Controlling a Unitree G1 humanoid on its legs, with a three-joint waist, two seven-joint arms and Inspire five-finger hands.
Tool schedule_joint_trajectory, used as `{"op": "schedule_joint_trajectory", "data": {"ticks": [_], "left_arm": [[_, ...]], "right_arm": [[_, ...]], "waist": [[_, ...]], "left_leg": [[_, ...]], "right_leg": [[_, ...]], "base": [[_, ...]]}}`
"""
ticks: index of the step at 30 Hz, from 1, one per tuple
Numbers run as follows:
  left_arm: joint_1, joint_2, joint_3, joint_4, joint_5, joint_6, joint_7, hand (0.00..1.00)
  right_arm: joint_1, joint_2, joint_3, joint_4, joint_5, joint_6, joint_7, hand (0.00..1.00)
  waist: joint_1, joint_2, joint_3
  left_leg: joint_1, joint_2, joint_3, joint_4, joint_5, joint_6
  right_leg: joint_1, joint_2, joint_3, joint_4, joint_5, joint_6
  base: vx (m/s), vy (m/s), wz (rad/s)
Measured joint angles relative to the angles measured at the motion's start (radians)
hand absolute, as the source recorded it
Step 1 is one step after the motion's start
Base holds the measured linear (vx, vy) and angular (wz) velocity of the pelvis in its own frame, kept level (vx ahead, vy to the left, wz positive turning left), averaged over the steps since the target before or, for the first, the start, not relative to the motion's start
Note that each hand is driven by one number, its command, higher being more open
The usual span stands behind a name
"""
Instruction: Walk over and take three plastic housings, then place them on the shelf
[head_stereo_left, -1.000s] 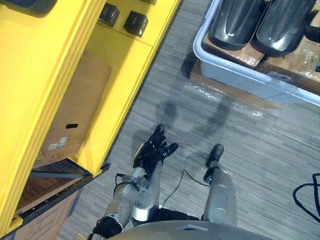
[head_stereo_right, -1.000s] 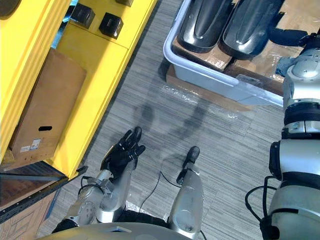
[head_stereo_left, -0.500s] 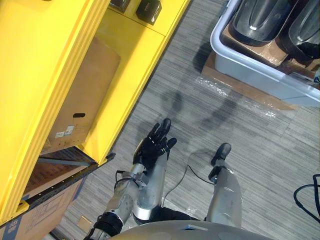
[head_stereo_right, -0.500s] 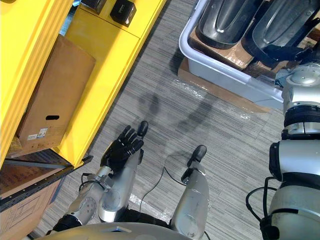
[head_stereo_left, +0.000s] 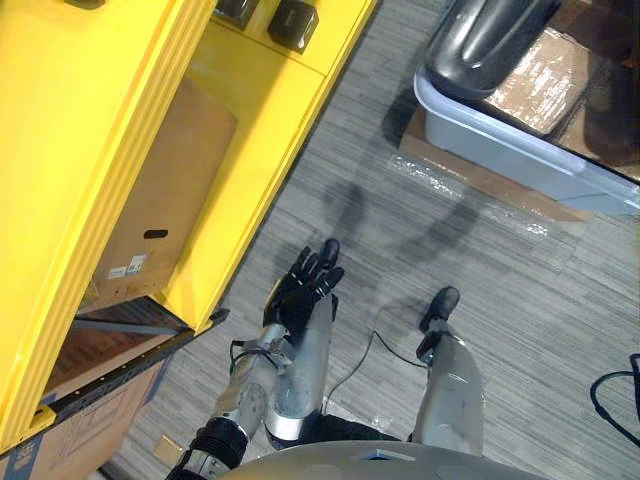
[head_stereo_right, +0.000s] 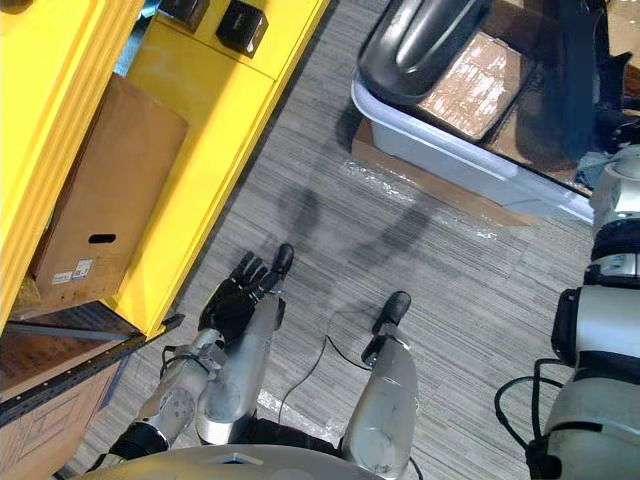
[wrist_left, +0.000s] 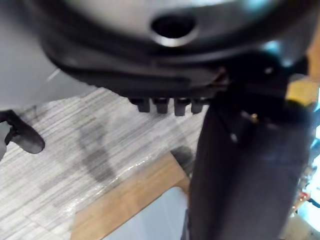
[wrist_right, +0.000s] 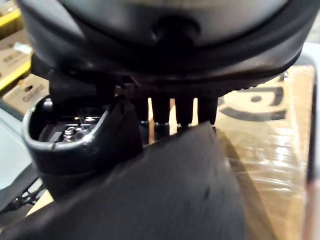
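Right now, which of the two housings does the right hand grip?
The housing on the robot's right, pinched in the right hand; the left housing lies untouched in the grey bin.

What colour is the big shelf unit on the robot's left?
The shelf is bright yellow, clearest in the left eye view.

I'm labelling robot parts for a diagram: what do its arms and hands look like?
The left arm and right arm are rounded silver-grey shells, with black bands between sections. The left hand and right hand are dark, almost black, with slim fingers.
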Motion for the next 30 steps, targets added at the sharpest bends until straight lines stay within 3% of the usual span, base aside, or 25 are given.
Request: {"op": "schedule_joint_trajectory", "data": {"ticks": [7,13,16,18,22,26,30], "left_arm": [[0.026,0.011,0.031,0.027,0.001,-0.009,-0.001,1.0],[0.072,0.02,0.04,0.02,0.005,-0.016,-0.005,1.0],[0.115,0.021,0.047,-0.015,0.025,-0.016,-0.008,1.0],[0.163,0.029,0.075,-0.067,0.059,-0.014,-0.015,1.0],[0.225,0.042,0.11,-0.176,0.111,-0.011,-0.015,1.0],[0.231,0.075,0.171,-0.312,0.161,0.002,-0.007,1.0],[0.182,0.097,0.193,-0.469,0.212,0.027,0.01,1.0]], "right_arm": [[0.031,0.075,-0.02,0.008,0.01,0.011,-0.084,0.0],[0.042,0.117,-0.066,0.015,0.007,-0.037,-0.15,0.0],[0.047,0.119,-0.082,-0.01,-0.009,-0.073,-0.193,0.0],[0.098,0.124,-0.096,-0.098,-0.035,-0.102,-0.227,0.0],[0.214,0.158,-0.184,-0.27,-0.076,-0.152,-0.252,0.0],[0.374,0.251,-0.241,-0.426,-0.214,-0.216,-0.275,0.0],[0.484,0.323,-0.249,-0.525,-0.308,-0.233,-0.275,0.0]], "waist": [[-0.005,-0.001,0.0],[-0.032,-0.005,0.001],[-0.054,-0.02,0.001],[-0.072,-0.053,0.001],[-0.1,-0.098,-0.016],[-0.122,-0.157,-0.113],[-0.141,-0.185,-0.192]], "left_leg": [[0.079,0.0,0.011,-0.047,0.009,0.005],[0.175,0.002,0.019,-0.124,0.044,0.0],[0.225,0.005,0.024,-0.167,0.058,-0.001],[0.28,0.017,0.032,-0.213,0.07,-0.004],[0.356,0.024,0.039,-0.265,0.076,-0.004],[0.402,0.034,0.054,-0.32,0.079,-0.005],[0.439,0.034,0.055,-0.353,0.079,-0.004]], "right_leg": [[0.052,-0.002,0.003,-0.001,-0.013,0.001],[0.117,-0.004,0.003,-0.013,-0.013,-0.001],[0.152,-0.002,0.002,-0.029,-0.013,0.0],[0.195,0.009,0.002,-0.056,-0.011,0.001],[0.264,0.016,-0.003,-0.096,-0.011,0.001],[0.31,0.028,-0.007,-0.157,-0.005,0.008],[0.36,0.031,-0.022,-0.207,0.003,0.017]], "base": [[-0.02,-0.027,0.0],[0.02,-0.036,0.0],[0.02,-0.033,-0.02],[0.04,-0.029,-0.07],[0.06,-0.019,-0.02],[0.1,-0.021,-0.03],[0.11,-0.028,0.06]]}}
